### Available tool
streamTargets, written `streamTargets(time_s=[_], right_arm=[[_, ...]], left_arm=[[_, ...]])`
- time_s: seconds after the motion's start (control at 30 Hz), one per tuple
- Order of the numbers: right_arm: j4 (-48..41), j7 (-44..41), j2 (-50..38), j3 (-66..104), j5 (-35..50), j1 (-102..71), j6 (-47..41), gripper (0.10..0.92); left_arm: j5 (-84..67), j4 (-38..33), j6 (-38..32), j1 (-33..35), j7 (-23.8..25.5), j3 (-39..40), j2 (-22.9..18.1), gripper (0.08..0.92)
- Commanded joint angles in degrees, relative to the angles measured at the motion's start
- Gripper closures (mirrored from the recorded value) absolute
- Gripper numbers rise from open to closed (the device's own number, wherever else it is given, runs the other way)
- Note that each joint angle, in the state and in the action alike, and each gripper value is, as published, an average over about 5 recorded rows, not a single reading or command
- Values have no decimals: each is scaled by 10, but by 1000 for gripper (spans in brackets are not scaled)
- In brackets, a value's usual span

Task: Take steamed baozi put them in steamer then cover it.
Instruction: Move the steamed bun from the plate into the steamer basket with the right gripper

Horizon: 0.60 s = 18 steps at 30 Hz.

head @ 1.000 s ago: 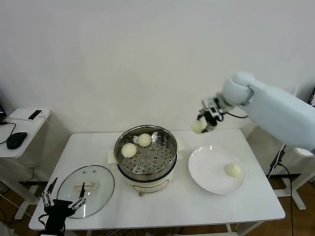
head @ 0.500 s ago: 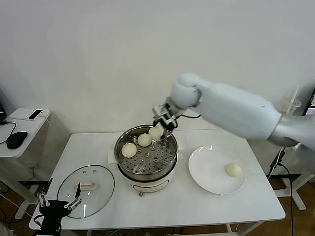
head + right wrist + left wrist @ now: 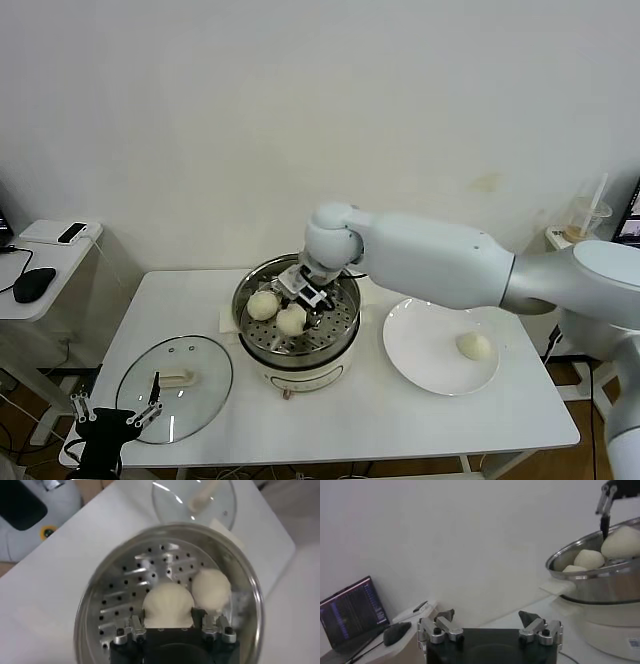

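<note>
Since a moment ago the right gripper [image 3: 304, 296] has swung from beside the white round plate [image 3: 425, 362] down into the shiny round stainless-steel steamer [image 3: 345, 325], its jaws clamped on a smooth cream-white baozi [image 3: 168, 604] just above the perforated tray. Another bun [image 3: 211, 589] sits just beside the held one. One more bun [image 3: 474, 346] remains on the plate. The clear glass cover [image 3: 205, 385] with its cream bar handle lies flat on the white table [image 3: 400, 425]. The left gripper [image 3: 489, 625] is held level well above the table's near left corner, jaws spread wide.
</note>
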Motion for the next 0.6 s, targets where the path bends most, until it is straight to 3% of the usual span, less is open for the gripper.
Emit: streamTargets(time_s=[0.03, 0.23, 0.47, 0.6], right_arm=[[-2, 8, 13, -16, -26, -17, 43, 431], [-3, 11, 13, -15, -29, -17, 46, 410], [5, -6, -4, 9, -14, 14, 44, 237], [17, -19, -41, 28, -2, 42, 22, 205]], left_arm=[[-1, 2, 0, 0, 0, -3, 1, 177], [-1, 0, 0, 0, 0, 0, 0, 177], [-2, -3, 0, 0, 0, 0, 4, 177], [-2, -1, 0, -2, 0, 2, 6, 177]])
